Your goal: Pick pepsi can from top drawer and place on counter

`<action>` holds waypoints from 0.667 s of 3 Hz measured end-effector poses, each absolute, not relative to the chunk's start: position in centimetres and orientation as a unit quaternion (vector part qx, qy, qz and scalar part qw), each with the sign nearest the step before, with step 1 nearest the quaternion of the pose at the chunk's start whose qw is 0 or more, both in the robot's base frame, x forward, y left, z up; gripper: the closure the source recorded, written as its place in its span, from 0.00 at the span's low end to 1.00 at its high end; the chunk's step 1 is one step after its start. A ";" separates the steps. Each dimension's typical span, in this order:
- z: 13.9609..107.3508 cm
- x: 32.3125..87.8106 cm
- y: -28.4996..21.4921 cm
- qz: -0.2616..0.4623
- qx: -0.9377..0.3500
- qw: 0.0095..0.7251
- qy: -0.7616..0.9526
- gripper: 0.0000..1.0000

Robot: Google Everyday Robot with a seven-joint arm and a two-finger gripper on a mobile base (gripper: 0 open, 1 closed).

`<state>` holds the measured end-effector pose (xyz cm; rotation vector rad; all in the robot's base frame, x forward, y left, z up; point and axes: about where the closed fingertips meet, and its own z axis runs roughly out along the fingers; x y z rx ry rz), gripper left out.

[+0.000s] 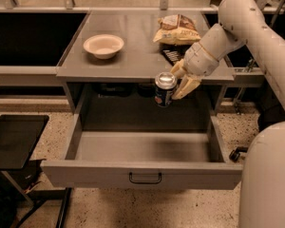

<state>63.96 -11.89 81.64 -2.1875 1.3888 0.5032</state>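
Observation:
The pepsi can (165,90), dark blue with a shiny silver top, hangs upright in the air in front of the counter's front edge, well above the drawer floor. My gripper (176,83) is shut on the pepsi can from its right side, its tan fingers (186,86) around the can's upper part. The top drawer (142,174) is pulled fully open below, its floor bare, its dark handle at the front centre. The counter (133,56) is the grey table top behind and above the drawer.
On the counter stand a cream bowl (103,45) at the left, a chip bag (177,30) at the right rear and a flat black packet (172,56) in front of it. A small black side table (14,139) stands at the left. My white arm fills the right side.

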 end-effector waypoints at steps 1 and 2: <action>81.4 64.4 -11.5 0.183 -0.802 0.252 0.510 1.00; 84.3 65.7 -11.3 0.160 -0.805 0.265 0.507 1.00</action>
